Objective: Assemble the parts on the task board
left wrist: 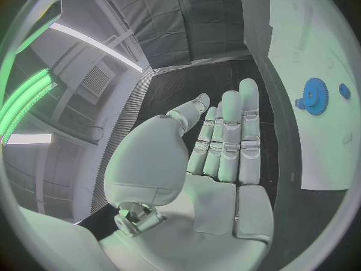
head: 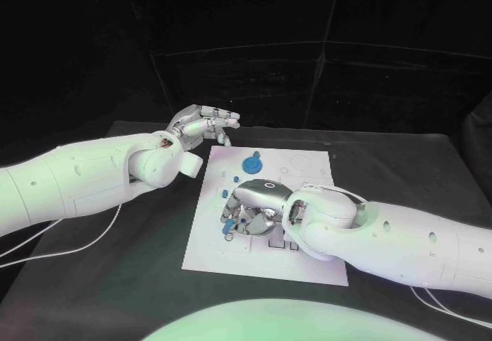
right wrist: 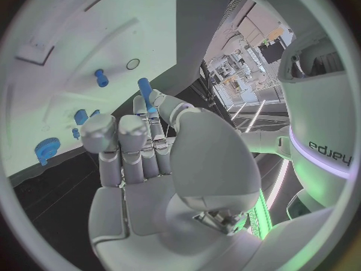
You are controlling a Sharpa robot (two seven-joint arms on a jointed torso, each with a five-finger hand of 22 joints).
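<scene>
The white task board [head: 308, 167] lies in the middle of the black table. My right hand [head: 254, 208] hovers over the board's left half and pinches a slim blue peg [right wrist: 144, 90] between thumb and a finger; the peg's end [head: 227, 226] shows below the hand. A blue gear [head: 249, 167] sits on the board's far part, with a small blue piece [head: 253, 153] just beyond it. My left hand [head: 205, 122] hangs off the board's far left corner, fingers stretched out and holding nothing [left wrist: 225, 144]. The gear [left wrist: 316, 94] lies to the right of it.
Another blue peg [right wrist: 100, 77] stands in the board [right wrist: 68, 48], and short blue pieces [right wrist: 80, 115] and the gear [right wrist: 47, 147] lie near the board's edge. A small blue piece [head: 224, 192] lies by my right hand. Cables trail over the table at the left [head: 62, 245].
</scene>
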